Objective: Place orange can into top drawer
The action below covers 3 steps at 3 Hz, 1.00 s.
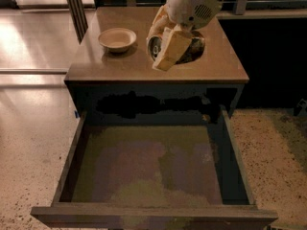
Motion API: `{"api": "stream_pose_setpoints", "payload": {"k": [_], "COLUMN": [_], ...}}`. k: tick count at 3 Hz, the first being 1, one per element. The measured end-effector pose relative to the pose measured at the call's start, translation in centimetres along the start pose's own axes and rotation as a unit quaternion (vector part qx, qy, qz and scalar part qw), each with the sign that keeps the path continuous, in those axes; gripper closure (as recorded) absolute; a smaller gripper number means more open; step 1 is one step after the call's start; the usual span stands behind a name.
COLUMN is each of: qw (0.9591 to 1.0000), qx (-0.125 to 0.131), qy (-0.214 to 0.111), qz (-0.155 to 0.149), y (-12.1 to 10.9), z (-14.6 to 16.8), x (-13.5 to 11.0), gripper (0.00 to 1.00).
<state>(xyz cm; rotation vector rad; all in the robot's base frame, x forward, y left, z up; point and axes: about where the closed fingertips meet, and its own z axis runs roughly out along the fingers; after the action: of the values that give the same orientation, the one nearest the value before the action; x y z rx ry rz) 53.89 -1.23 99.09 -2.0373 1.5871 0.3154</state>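
Bowl [117, 38] on cabinet top [115, 66]; hand [161, 48] above

Dim light; end effector [162, 50] gripping orange can [155, 48] shadows cabinet top [120, 65].

Much of orange can [155, 48] behind tool [159, 54]

Gripper [155, 54] with orange can [156, 46] over cabinet top [120, 66]; bowl [117, 31] nearby; top drawer [153, 171] below, apparently free.
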Motion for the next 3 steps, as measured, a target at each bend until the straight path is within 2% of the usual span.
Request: {"api": "stream_pose_setpoints", "payload": {"k": [1,2,3], "qw": [0.9998,0.9995,0.9991], "qx": [-0.003,-0.010,-0.032], "qy": [-0.019,-0.028,-0.019], "qz": [0.003,0.012,0.021], "y": [3.5,6.0,7.9], "z": [2.9,8.9,11.2], "x": [-0.5,0.3,1.4], "gripper": [1.00,1.00,1.00]}}
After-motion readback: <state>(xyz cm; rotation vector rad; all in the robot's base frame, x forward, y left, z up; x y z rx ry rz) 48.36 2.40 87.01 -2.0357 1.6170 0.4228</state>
